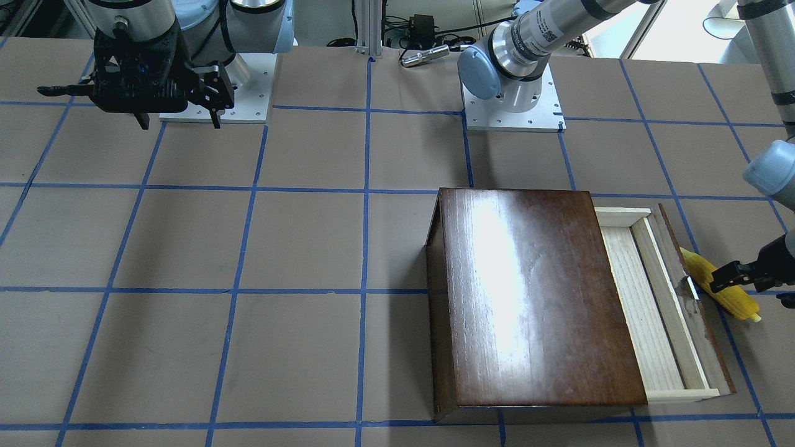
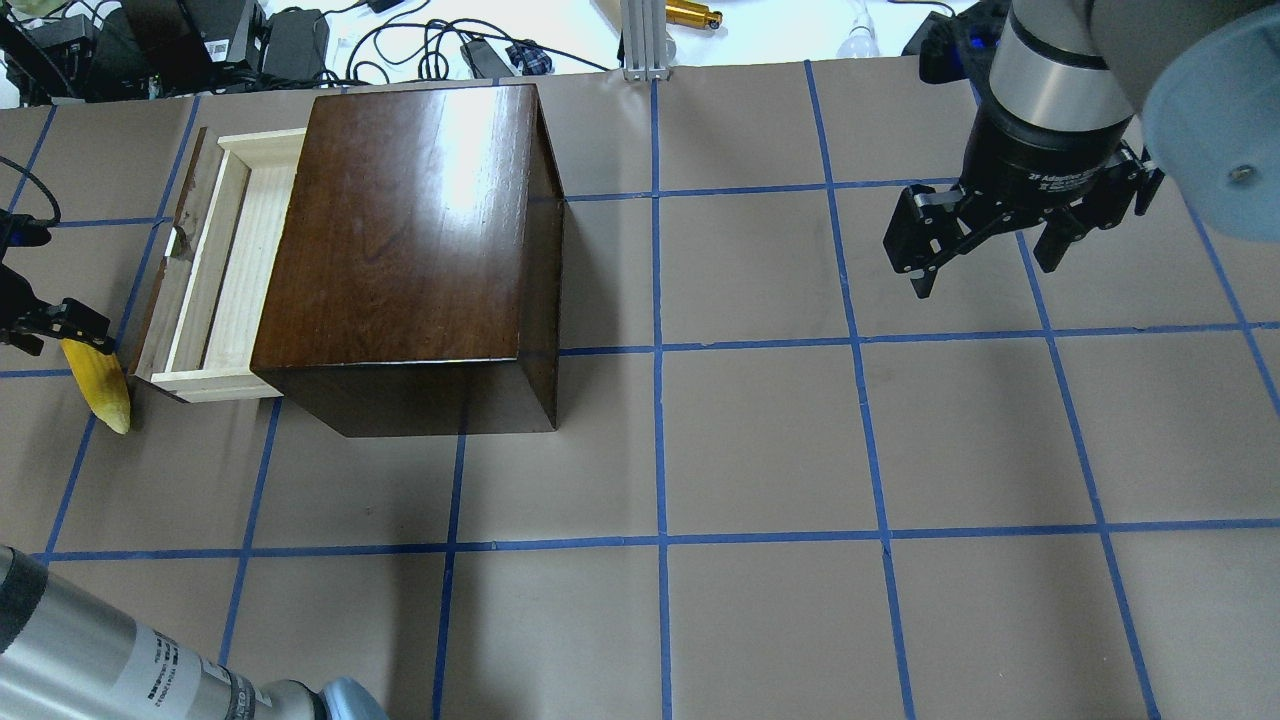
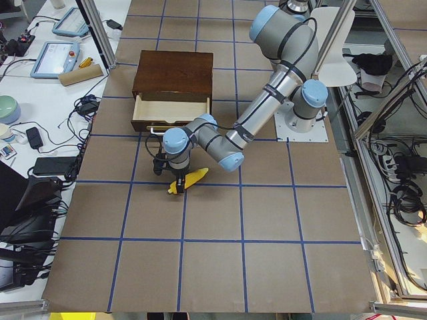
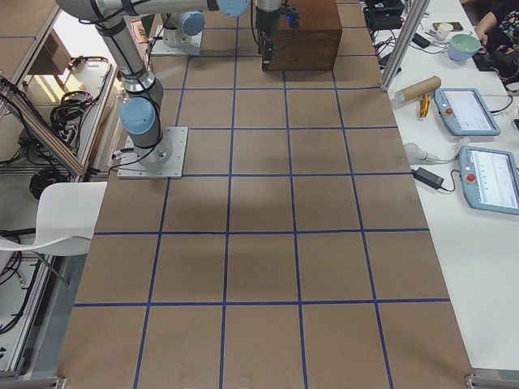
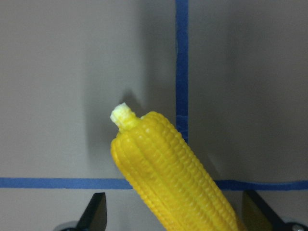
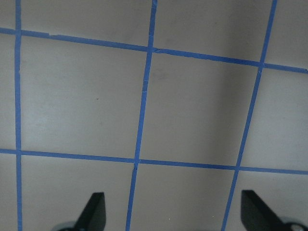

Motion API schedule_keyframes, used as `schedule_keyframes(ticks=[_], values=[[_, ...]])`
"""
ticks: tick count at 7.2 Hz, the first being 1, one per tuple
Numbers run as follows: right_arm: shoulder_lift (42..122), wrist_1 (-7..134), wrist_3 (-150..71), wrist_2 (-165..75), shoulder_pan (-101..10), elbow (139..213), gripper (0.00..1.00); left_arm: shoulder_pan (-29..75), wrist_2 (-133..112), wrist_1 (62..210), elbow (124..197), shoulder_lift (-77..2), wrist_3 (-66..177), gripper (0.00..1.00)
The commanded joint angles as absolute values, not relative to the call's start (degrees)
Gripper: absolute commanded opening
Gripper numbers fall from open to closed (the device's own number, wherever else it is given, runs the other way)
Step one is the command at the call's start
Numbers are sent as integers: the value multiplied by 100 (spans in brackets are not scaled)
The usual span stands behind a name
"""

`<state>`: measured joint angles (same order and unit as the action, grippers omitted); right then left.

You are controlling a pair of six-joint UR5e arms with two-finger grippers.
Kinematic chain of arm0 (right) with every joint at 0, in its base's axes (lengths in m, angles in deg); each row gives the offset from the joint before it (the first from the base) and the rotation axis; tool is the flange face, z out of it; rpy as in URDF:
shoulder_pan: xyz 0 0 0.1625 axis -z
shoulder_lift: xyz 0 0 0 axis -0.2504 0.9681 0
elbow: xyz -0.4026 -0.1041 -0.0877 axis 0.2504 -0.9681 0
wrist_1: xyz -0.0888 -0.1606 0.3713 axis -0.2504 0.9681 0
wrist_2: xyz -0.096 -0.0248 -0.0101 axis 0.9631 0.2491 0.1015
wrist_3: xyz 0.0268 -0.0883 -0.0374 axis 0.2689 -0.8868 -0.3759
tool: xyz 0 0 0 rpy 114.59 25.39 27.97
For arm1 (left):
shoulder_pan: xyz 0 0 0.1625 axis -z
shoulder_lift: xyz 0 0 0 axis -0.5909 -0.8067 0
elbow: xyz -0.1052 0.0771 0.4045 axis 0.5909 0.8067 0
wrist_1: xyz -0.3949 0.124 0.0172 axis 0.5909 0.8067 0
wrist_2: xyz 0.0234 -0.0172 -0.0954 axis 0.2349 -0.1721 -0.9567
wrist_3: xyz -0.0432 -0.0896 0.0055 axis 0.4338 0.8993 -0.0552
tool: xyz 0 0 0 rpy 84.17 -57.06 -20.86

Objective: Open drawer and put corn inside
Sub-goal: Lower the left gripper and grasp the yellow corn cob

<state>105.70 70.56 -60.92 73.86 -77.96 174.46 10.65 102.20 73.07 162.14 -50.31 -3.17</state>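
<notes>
The corn (image 2: 98, 385) lies on the desk (image 2: 760, 440) just outside the dark front (image 1: 709, 354) of the drawer (image 1: 646, 310), which stands pulled out of the box (image 1: 534, 292) with its pale floor showing. The left tool (image 5: 174, 194) sits low over the cob, its fingers spread wide to either side of it in the wrist view. The right tool (image 2: 985, 275) hangs above the desk, well apart from the box, fingers likewise spread wide.
</notes>
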Motion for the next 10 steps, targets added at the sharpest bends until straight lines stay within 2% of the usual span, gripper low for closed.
schedule_keyframes(ticks=[1,8,9,10], values=[[10577,7055,-6090,7378,-7796,17446,100,1062,10058,7288,16190,-5232,-339,100],[10569,7055,-6098,7386,-7796,17446,100,1062,10067,7051,16181,-5400,-339,100],[10569,7055,-6090,7387,-7796,17446,100,1062,10076,7042,16172,-5400,-357,61],[10569,7055,-6090,7378,-7796,17446,100,1071,10102,7042,16163,-5374,-366,1]])
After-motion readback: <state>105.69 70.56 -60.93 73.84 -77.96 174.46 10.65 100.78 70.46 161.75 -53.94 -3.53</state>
